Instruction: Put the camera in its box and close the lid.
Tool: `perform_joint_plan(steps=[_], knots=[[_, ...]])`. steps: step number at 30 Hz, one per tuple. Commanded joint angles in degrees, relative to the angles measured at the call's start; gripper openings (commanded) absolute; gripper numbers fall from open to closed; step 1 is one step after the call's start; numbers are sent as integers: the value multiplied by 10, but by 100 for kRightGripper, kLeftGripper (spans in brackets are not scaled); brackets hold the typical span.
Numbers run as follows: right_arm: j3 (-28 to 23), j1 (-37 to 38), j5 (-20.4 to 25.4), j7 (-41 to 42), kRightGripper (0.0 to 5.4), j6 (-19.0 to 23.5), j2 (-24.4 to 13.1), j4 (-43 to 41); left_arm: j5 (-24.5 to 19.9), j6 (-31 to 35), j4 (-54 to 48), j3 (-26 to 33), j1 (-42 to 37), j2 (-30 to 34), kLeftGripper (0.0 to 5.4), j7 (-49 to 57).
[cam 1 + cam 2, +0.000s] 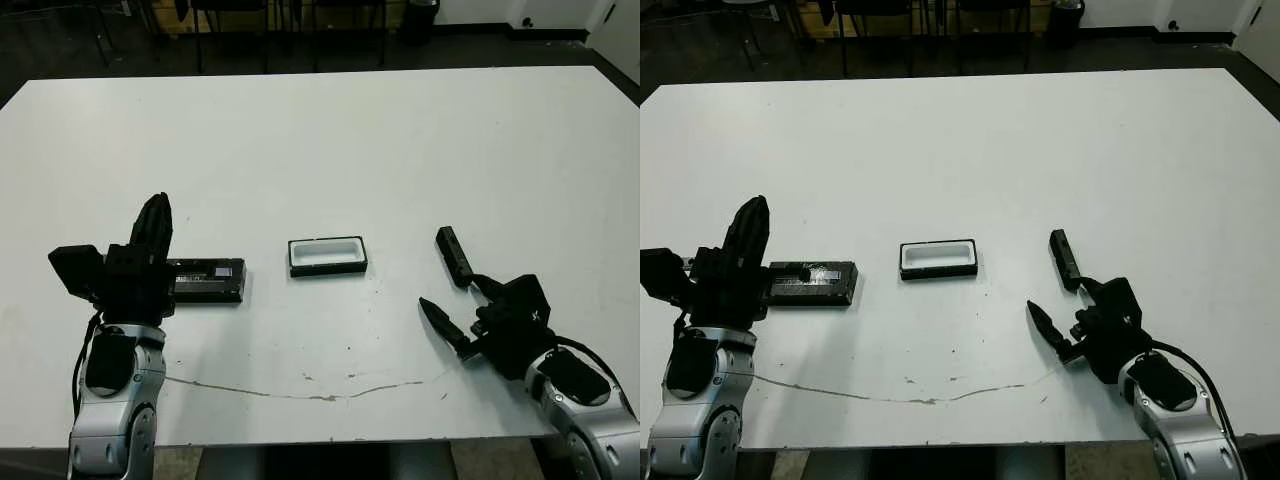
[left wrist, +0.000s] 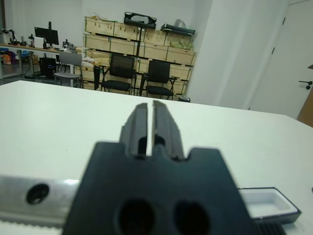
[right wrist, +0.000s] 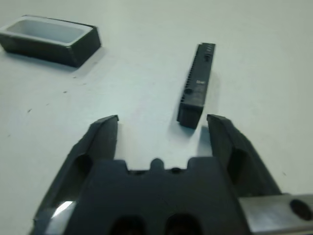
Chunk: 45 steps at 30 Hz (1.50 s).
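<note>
The camera [image 1: 453, 255], a slim black bar, lies on the white table right of the middle; it is also in the right wrist view [image 3: 195, 85]. My right gripper [image 1: 447, 292] is open just short of its near end, and the bar [image 3: 190, 115] reaches toward the gap between the fingertips [image 3: 105, 129] without touching. The box [image 1: 327, 256], a black-rimmed tray with white lining, sits open and empty at the centre. The lid [image 1: 205, 280], a flat black slab with a pale strip, lies to its left. My left gripper [image 1: 157, 205] is shut, beside the lid's left end, holding nothing.
A thin crack line [image 1: 300, 392] runs along the table [image 1: 320, 140] near its front edge. Chairs [image 2: 132, 73] and stacked crates [image 2: 122, 36] stand well beyond the far edge.
</note>
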Motion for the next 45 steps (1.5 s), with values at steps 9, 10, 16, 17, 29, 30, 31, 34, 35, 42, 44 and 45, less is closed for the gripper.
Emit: perform_joint_plan(steps=[9,10,16,17,29,30,31,34,35,42,44,45], knots=[[2,-13,-2,-30,192,37,27,48,0,12,-3,-1,13,5,0,2],[2,-16,-3,-34,171,41,29,50,0,11,-3,-1,14,5,0,2],[7,-26,-34,-64,65,3,41,84,0,8,-2,-1,16,8,0,-2],[8,-25,-37,-65,64,-5,41,79,2,7,-3,-2,17,8,0,-1],[-1,-25,-63,-97,0,-88,71,123,-9,11,-3,-1,19,6,0,-4],[-4,-24,-62,-102,0,-96,76,127,-8,11,-2,-1,19,6,0,-4],[-5,-23,-64,-106,0,-110,80,133,-7,12,-2,-1,19,5,0,-3],[-9,-20,-73,-108,0,-173,87,158,-5,16,-3,-1,18,6,0,-1],[-10,-19,-73,-105,0,-192,87,166,-4,17,-3,-1,18,6,0,-1],[-13,-31,-100,-84,0,-315,58,187,-1,14,-1,-2,17,7,0,-3],[-18,-40,-112,-75,0,-366,44,185,2,15,-2,-3,17,8,0,-2],[-21,-46,-120,-72,0,-392,37,186,1,14,-2,-3,16,8,0,-3]])
